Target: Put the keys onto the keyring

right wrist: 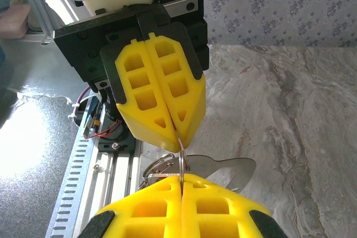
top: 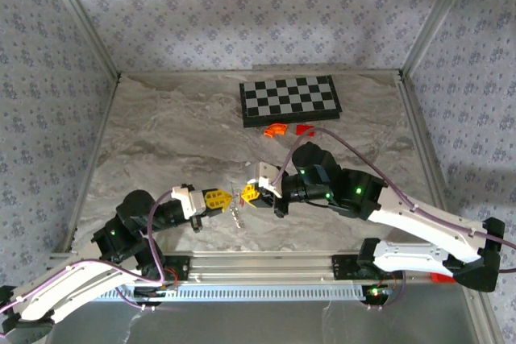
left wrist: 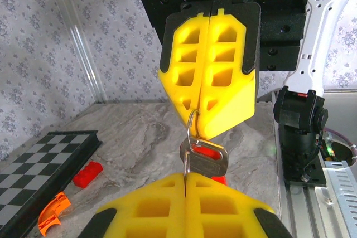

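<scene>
With my left tool (left wrist: pixel 185 180) pinched shut on the keys (left wrist: pixel 218 161) and my right tool (right wrist: pixel 181 179) shut on the keyring (left wrist: pixel 192 122), both lifted above the near counter (top: pixel 161 134), any twisting pull risks slipping the thin wire free.

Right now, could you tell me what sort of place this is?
Likely a robot test booth: a marble-look table boxed in by patterned walls on metal posts, with two arms bolted to a rail.
</scene>
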Tool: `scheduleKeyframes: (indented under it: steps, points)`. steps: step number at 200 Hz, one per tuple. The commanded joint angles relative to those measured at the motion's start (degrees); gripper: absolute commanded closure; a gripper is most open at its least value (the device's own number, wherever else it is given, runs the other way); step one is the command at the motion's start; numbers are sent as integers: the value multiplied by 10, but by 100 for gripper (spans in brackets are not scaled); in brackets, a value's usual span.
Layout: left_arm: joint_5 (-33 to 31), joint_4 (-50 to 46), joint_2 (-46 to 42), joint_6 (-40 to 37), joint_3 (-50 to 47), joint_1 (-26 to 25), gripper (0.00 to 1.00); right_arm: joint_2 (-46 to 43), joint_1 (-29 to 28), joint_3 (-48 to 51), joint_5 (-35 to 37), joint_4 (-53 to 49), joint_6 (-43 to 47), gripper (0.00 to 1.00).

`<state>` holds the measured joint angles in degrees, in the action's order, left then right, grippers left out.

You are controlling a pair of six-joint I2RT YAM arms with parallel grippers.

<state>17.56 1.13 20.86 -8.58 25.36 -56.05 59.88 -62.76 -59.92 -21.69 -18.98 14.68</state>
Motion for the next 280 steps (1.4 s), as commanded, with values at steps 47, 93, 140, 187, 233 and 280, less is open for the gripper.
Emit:
scheduleKeyframes:
  steps: [47, 93, 140, 187, 233, 280]
  points:
    - [5, 23, -1, -7, 13, -4, 100, -2, -1, 6, 3, 17, 8, 100]
    - [5, 24, -4, -6, 10, -3, 100, 0, -2, 10, 6, 24, 11, 100]
    - [6, 24, -3, -7, 11, -3, 100, 2, -3, 10, 4, 22, 14, 100]
    - [5, 23, -3, -6, 12, -4, 100, 0, -3, 11, 7, 24, 16, 100]
    - [5, 24, -3, -5, 10, -4, 100, -9, -4, 11, 12, 20, 16, 100]
    - [6, 25, -3, -5, 11, -4, 100, -9, -5, 14, 15, 18, 18, 100]
